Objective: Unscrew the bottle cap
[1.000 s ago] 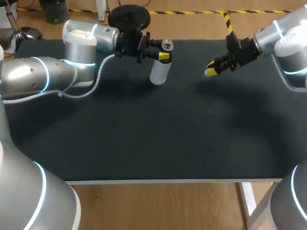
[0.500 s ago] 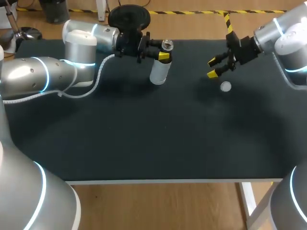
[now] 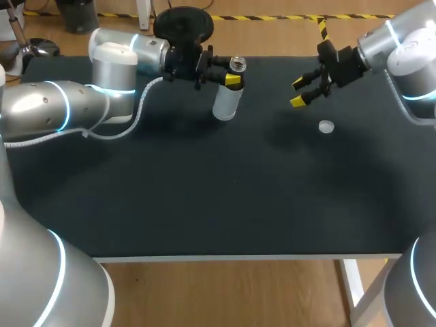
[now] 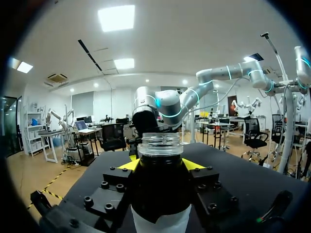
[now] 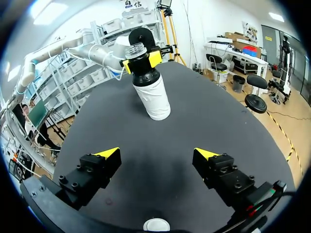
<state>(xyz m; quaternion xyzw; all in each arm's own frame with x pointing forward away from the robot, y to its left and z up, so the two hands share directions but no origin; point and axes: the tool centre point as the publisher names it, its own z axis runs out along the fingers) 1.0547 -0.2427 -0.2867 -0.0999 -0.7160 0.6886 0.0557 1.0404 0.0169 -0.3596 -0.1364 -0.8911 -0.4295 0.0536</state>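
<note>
While your left hand (image 3: 235, 73) is clamped on the dark neck of the white bottle (image 3: 227, 103), the bottle stands at the far side of the counter (image 3: 204, 191) with its clear glass mouth uncovered. The small white cap (image 3: 326, 126) lies flat on the counter, well apart from the bottle, beneath your right hand (image 3: 298, 92) and behind its fingertips. That hand hovers above the counter, fingers spread apart, pointing toward the bottle, its arm entering from the far right corner.
</note>
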